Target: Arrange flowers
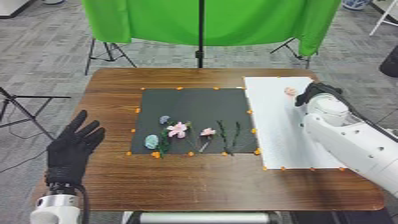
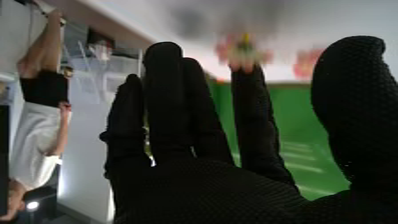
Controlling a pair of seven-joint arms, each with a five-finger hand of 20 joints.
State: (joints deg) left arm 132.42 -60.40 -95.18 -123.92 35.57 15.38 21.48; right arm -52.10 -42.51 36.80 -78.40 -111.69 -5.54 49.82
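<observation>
Your right robot hand [image 1: 320, 92], fingers straight, is at the worktop's [image 1: 178, 185] right edge beside a pink flower [image 1: 290, 91]; blur hides any contact. More flowers [image 1: 178, 129] lie on the black mat [image 1: 191, 102], left robot hand [image 1: 71, 152] leftward, fingers spread.

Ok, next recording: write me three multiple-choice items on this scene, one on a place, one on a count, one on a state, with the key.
1. From the robot's side, the white sheet lies:
A) left of the dark mat
B) right of the dark mat
C) under the dark mat

2. How many pink flowers lie on the dark mat?
A) none
B) five
C) two

3. The left hand is:
A) open
B) in a fist
C) curled round a stem

Key:
1 B: the head view shows the sheet on the robot's right.
2 C: a wide-petalled one, and a smaller pink flower beside it.
3 A: its fingers are spread.
</observation>
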